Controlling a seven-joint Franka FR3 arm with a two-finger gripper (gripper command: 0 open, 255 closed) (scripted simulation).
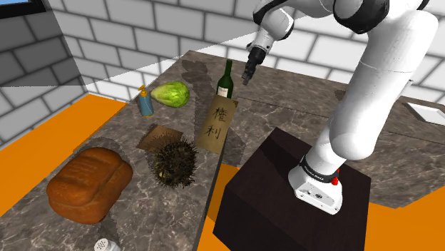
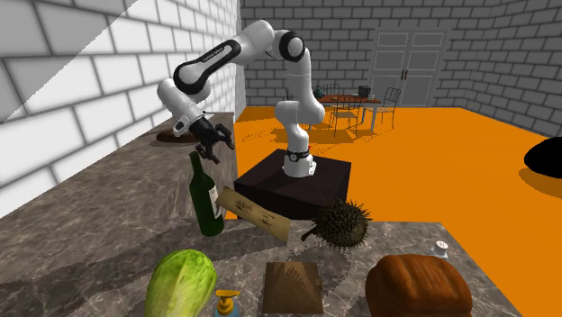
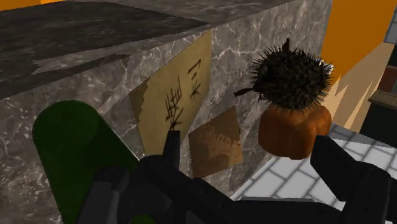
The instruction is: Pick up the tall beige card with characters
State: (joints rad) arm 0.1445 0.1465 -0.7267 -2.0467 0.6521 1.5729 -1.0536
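Observation:
The tall beige card with dark characters rests on the marble counter, just in front of a green bottle. It reaches towards the counter's edge beside the stand. In the second exterior view the card sits slanted to the right of the bottle. My black gripper hangs open in the air above and beyond the bottle, well apart from the card. It holds nothing in the second exterior view. In the wrist view the card lies ahead of the gripper, past the bottle's green top.
A spiky brown fruit, a flat brown square, a bread loaf, a lettuce, a blue spray bottle and a shaker share the counter. The dark stand is beside its edge. Brick walls enclose the corner.

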